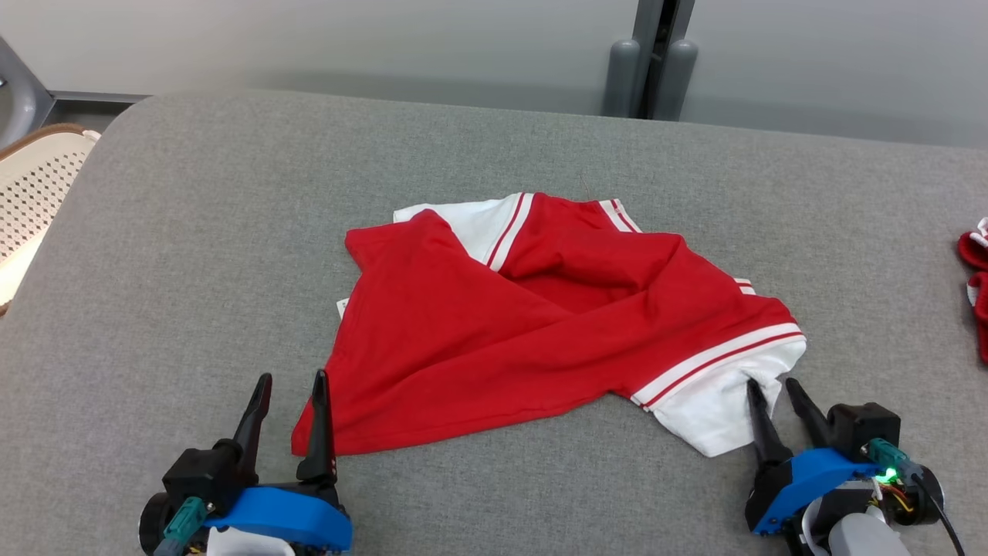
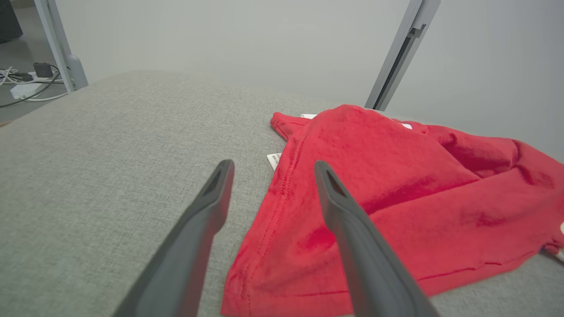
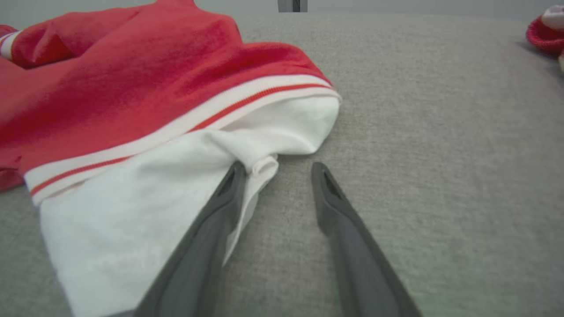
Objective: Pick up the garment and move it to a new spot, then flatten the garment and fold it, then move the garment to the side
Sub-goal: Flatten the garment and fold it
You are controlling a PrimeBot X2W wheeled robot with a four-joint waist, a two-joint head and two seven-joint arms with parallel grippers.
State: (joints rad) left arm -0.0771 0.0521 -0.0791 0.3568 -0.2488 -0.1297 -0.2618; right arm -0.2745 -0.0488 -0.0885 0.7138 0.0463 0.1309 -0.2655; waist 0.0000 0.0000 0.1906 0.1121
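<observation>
Shirt crumpled mid-frame, your left gripper spread by its lower-left corner, right gripper spread, touching its white edge

1. One red-and-white garment, at the centre of the head view.
2. Two grippers: the left gripper at the lower left, the right gripper at the lower right.
3. Four dark fingers, two on each gripper.
4. One grey fabric surface, spanning the frame.
5. One small white label at the garment's left edge.
6. Two rounded grey posts at the top, right of centre.
7. One cream perforated object at the left edge; what it is cannot be told.
8. One further red-and-white cloth item at the right edge, cut off by the frame; whether it is a single piece is unclear.
</observation>
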